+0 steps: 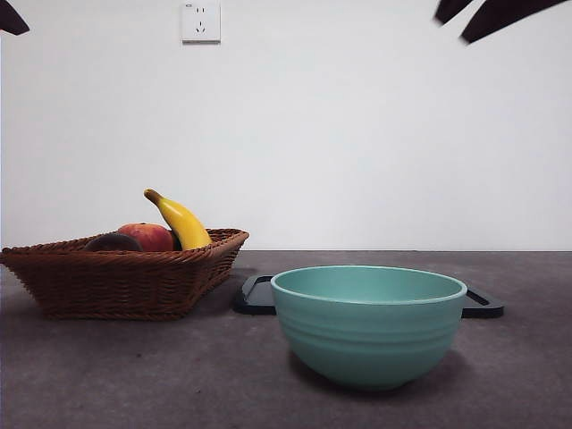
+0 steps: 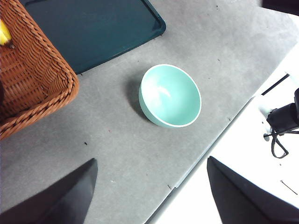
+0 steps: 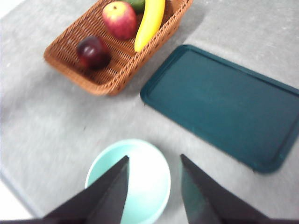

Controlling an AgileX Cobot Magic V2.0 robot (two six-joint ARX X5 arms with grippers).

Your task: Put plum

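The placing is done: the plum (image 3: 93,52) lies in a corner of the basket (image 3: 70,58), both grippers high with jaws parted, empty, so drawing away comes next.

You've got the woven brown wicker basket (image 1: 125,277) sitting left on the grey table (image 1: 134,375). In it: the dark maroon plum (image 3: 93,52), a red-yellow apple (image 3: 119,19) next to it, then the yellow banana (image 3: 150,21). The flat dark teal tray (image 3: 224,105) lies right of the basket, and the mint-green ceramic bowl (image 1: 368,323) stands in front of the tray.
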